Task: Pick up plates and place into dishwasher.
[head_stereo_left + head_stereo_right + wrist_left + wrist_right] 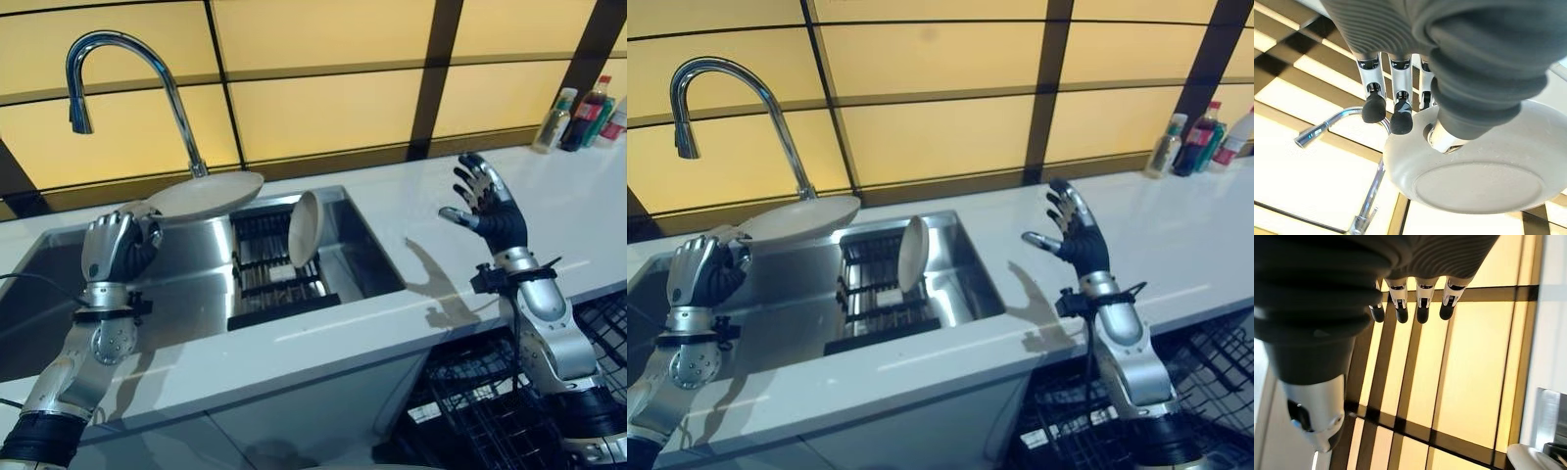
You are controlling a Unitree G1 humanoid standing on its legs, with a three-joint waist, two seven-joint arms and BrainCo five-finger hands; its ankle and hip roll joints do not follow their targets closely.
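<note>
Fingers of the left hand curl over the rim of a pale plate, the thumb pressing from underneath, so the plate is pinched by one edge and held nearly flat above the sink, close under the faucet. A second plate stands on edge in the dark rack set inside the basin. Over on the other side the right hand is raised above the countertop with its fingers spread wide and nothing in them.

My worry is that edge grip. Smooth glazed ceramic against hard fingertips looks slippery, and with most of the plate's weight out beyond the pinch it could rotate or slide free and crack on the steel basin. It could also clip the faucet's curved neck, or knock the standing plate out of its slot as it comes down.

Everything nearby looks hard and glossy: brushed steel sink, polished chrome faucet, white counter, wire rack. A few bottles stand far along the counter.
</note>
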